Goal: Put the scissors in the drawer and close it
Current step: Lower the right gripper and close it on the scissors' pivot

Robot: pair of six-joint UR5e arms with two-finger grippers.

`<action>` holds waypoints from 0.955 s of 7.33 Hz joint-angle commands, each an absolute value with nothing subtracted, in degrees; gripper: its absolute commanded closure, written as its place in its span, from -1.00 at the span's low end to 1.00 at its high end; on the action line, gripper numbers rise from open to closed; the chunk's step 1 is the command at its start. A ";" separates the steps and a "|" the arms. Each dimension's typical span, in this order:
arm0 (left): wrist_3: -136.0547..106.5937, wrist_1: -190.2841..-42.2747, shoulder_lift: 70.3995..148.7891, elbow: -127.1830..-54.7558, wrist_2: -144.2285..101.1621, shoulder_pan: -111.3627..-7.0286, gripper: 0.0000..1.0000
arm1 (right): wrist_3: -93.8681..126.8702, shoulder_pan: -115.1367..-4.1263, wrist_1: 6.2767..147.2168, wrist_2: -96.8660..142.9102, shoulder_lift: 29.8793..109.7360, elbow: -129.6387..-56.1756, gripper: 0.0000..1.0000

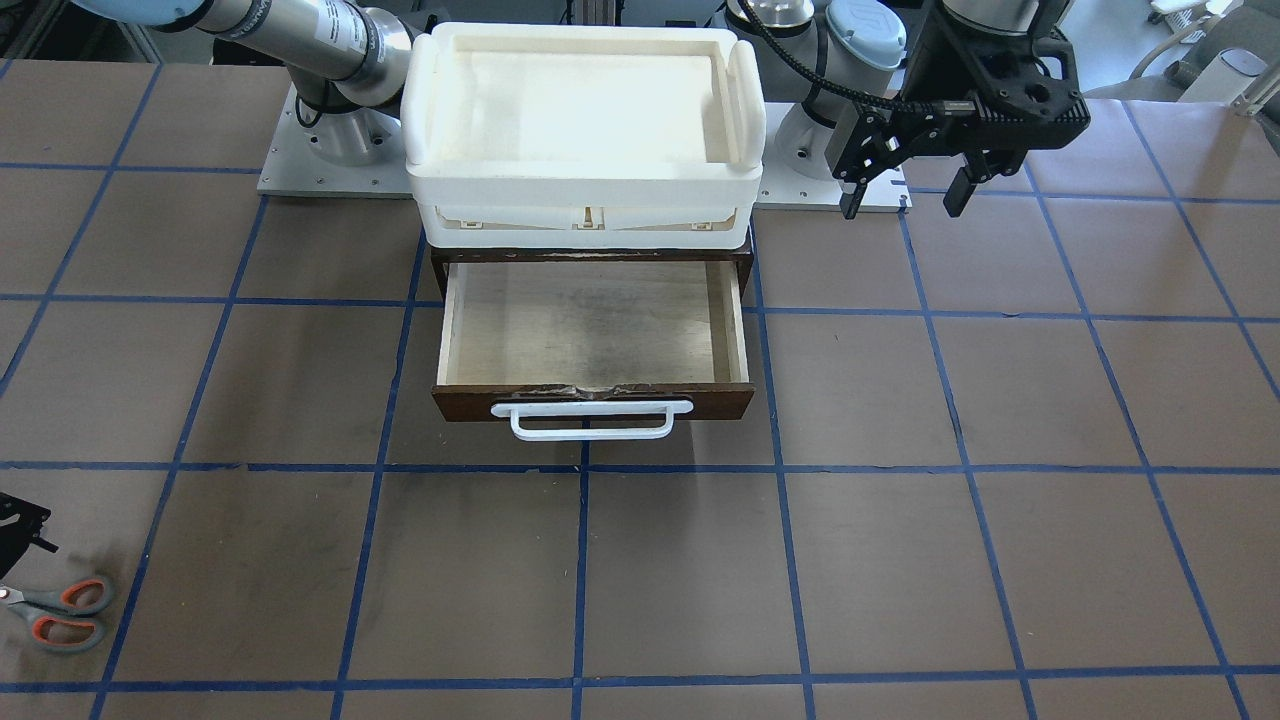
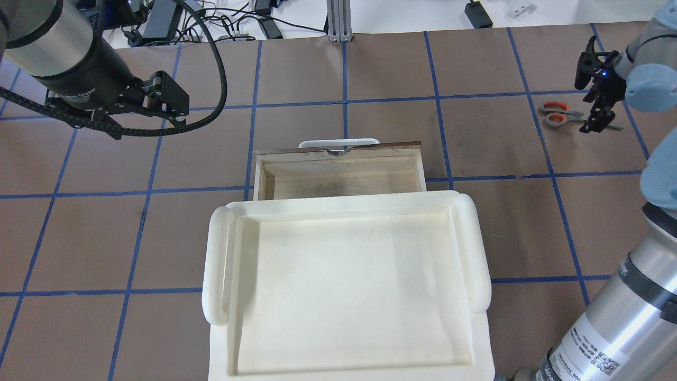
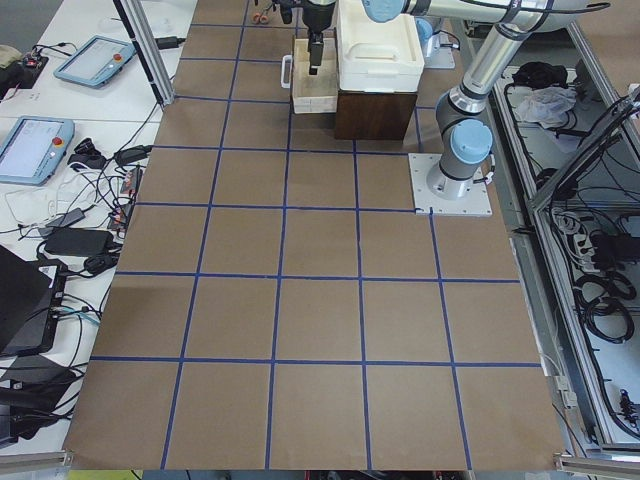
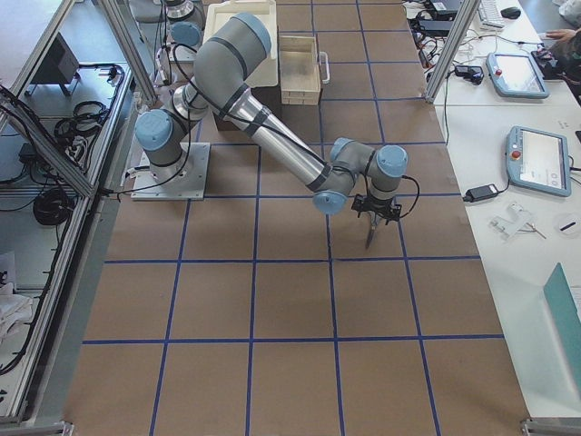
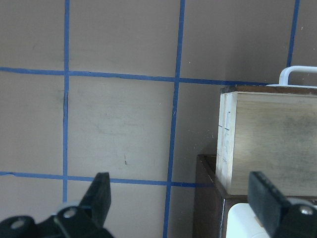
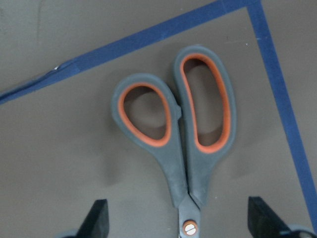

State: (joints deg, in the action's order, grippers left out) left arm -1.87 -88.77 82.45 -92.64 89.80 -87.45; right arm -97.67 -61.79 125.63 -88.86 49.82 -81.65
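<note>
— Room around the drawer (image 1: pixel 600 330)?
— It is seen pulled out from under the white bin (image 1: pixel 580 190), its plywood floor fully shown. Brown table (image 1: pixel 900 560) is seen before its handle (image 1: pixel 592 420) and at both sides.
— And the scissors (image 1: pixel 62 612)?
— They are laid flat, well apart from the drawer, beyond its front toward the robot's right. The right gripper (image 6: pixel 181 218) is held over their pivot, fingers spread, 1 at each side, neither touching. The left gripper (image 1: pixel 904 200) is held spread wide off the drawer's left side, beside the bin.
</note>
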 commanded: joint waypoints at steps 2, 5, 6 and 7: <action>-1.93 -88.77 82.44 -92.64 89.74 -87.45 -1.00 | -97.47 -61.79 125.95 -88.86 49.22 -81.65 -0.60; -1.93 -88.77 82.44 -92.64 89.82 -87.45 -1.00 | -97.21 -61.79 125.95 -88.95 49.04 -81.56 -0.48; -1.85 -88.77 82.44 -92.64 89.82 -87.45 -1.00 | -97.12 -61.79 125.95 -88.95 49.04 -81.56 -0.48; -1.85 -88.77 82.44 -92.64 89.91 -87.45 -1.00 | -96.86 -61.87 125.95 -89.03 49.13 -81.56 -0.37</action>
